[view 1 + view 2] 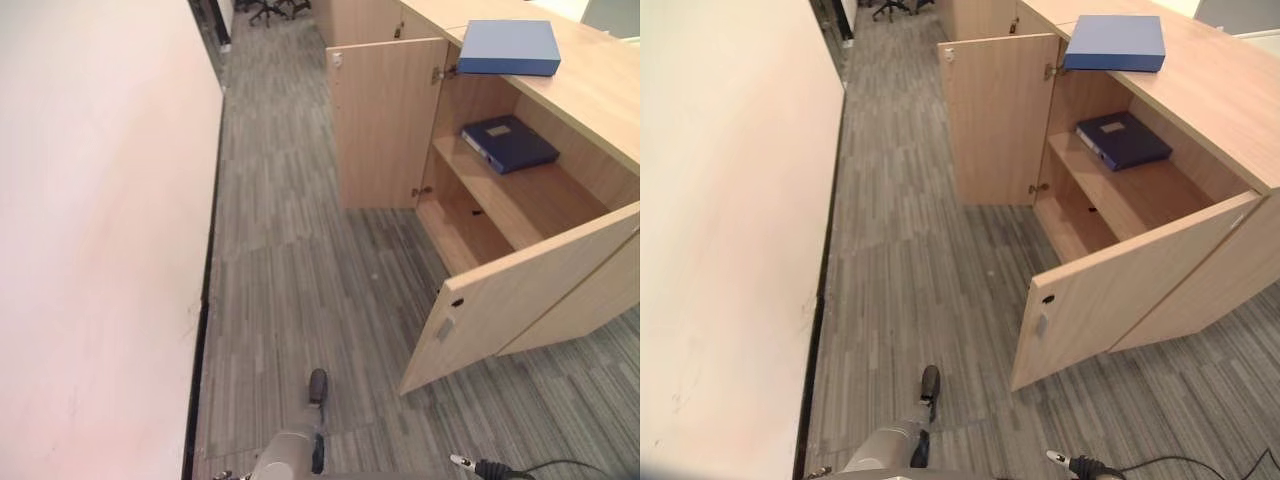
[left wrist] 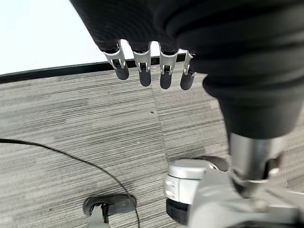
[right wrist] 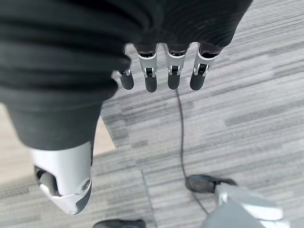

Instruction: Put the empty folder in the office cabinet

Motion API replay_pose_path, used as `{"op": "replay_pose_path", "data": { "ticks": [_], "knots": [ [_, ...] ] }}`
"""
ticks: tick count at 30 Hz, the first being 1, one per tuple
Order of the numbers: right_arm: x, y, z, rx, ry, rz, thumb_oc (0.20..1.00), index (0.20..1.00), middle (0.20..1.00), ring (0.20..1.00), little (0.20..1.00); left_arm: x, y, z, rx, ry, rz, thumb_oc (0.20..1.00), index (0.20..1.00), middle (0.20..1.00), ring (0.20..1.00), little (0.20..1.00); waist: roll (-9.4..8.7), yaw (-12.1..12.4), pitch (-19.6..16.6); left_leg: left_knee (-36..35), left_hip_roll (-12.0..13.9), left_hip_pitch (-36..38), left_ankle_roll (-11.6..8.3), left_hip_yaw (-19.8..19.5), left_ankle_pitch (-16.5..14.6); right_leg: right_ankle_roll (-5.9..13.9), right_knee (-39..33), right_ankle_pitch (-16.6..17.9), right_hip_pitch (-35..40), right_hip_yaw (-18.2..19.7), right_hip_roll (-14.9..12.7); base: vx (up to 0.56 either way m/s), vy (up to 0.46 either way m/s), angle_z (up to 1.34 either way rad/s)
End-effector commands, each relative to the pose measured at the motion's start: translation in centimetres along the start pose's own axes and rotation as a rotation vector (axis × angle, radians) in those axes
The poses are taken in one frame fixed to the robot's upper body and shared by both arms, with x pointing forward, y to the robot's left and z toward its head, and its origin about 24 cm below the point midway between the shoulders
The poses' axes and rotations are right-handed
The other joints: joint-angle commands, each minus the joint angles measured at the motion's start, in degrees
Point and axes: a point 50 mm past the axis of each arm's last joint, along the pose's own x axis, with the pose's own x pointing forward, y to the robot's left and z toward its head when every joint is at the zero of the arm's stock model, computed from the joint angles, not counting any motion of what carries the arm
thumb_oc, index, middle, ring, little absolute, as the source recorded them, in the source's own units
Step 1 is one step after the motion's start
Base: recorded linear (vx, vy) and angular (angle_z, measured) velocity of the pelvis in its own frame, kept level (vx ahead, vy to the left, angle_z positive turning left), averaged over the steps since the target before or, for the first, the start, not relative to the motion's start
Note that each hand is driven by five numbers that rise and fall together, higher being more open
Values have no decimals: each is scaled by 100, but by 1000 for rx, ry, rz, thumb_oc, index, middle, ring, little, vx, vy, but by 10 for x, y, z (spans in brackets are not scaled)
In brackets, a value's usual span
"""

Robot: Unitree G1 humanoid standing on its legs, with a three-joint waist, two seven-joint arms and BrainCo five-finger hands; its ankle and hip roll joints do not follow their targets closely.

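Lighter blue folder point(image 1: 509, 46) lies flat on cabinet top surface point(image 1: 600, 90), one corner overhanging open compartment. Dark blue binder point(image 1: 509, 143) already on upper shelf point(image 1: 520, 195). Both doors open.

Left hand point(image 2: 142, 66) and right hand point(image 3: 161, 71) hang over carpet, fingers relaxed, straight, empty; both well apart from folder.

Risks:
- Near door point(image 1: 520, 295) juts into approach; arm may strike it.
- Wrong item grabbed: binder instead of folder.
- Overhanging folder may tip off surface if nudged.

Unclear: folder contents; lower shelf interior partly hidden behind near door.
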Motion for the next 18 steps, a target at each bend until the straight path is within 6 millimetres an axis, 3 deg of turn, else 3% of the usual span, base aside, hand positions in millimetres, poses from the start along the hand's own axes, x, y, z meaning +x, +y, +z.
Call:
{"op": "replay_pose_path", "data": {
  "ticks": [1,2,5,7,9,10,12,14,15,18],
  "knots": [
    [-1,-2,-19,6,47,0,1000,1000,1000,1000,1000,2,10,22,12,-68,33,1000,1000,1000,1000,1000,111,88,-315,-517,615,337,-1164,-441,207,844,-439,106,-364,326,-1286,334,292,-29],
    [-1,3,-17,-9,46,12,1000,1000,1000,1000,1000,2,14,24,16,-74,49,1000,1000,1000,1000,1000,23,101,-412,-517,519,422,-1072,-403,74,989,-439,259,-462,359,-1537,167,143,-36],
    [0,6,-12,-28,33,22,1000,1000,1000,1000,1000,3,17,29,17,-88,58,1000,1000,1000,1000,1000,-46,131,-460,-517,392,505,-965,-380,-76,1102,-439,471,-567,438,-1772,213,232,-17],
    [1,13,1,-52,-10,39,1000,1000,1000,1000,1000,3,20,34,27,-100,70,1000,1000,1000,1000,1000,-153,193,-498,-414,170,546,-819,-345,-319,1251,-346,1008,-703,473,-2163,159,213,28],
    [1,13,1,-52,-10,39,1000,1000,1000,1000,1000,3,20,34,27,-100,70,1000,1000,1000,1000,1000,-157,196,-499,-412,167,545,-817,-340,-322,1253,-352,1010,-702,476,-2167,83,129,10],
    [1,20,10,-86,-39,61,1000,1000,1000,1000,1000,3,22,35,37,-101,74,1000,1000,1000,1000,1000,-231,262,-516,-296,14,531,-742,-338,-464,1339,-226,1466,-805,457,-2435,114,180,-8],
    [1,24,17,-120,-61,78,1000,1000,1000,1000,1000,3,23,34,40,-98,75,1000,1000,1000,1000,1000,-296,326,-528,-146,-109,490,-685,-378,-615,1384,-63,2009,-934,430,-2683,123,181,-13],
    [1,29,26,-155,-85,93,1000,1000,1000,1000,1000,3,25,35,48,-98,79,1000,1000,1000,1000,1000,-322,391,-518,-21,-179,454,-640,-432,-740,1348,32,2366,-1012,335,-2843,85,96,25],
    [-1,39,40,-205,-140,124,1000,1000,1000,1000,1000,2,31,34,54,-93,94,1000,1000,1000,1000,1000,-353,502,-517,58,-174,406,-629,-433,-837,1341,36,2707,-1075,61,-3042,51,39,37],
    [-2,48,52,-237,-179,147,1000,1000,1000,1000,1000,2,36,31,55,-88,108,1000,1000,1000,1000,1000,-396,569,-537,66,-147,376,-639,-429,-892,1378,-65,2902,-1046,-298,-3158,34,2,-4]
  ]
}}
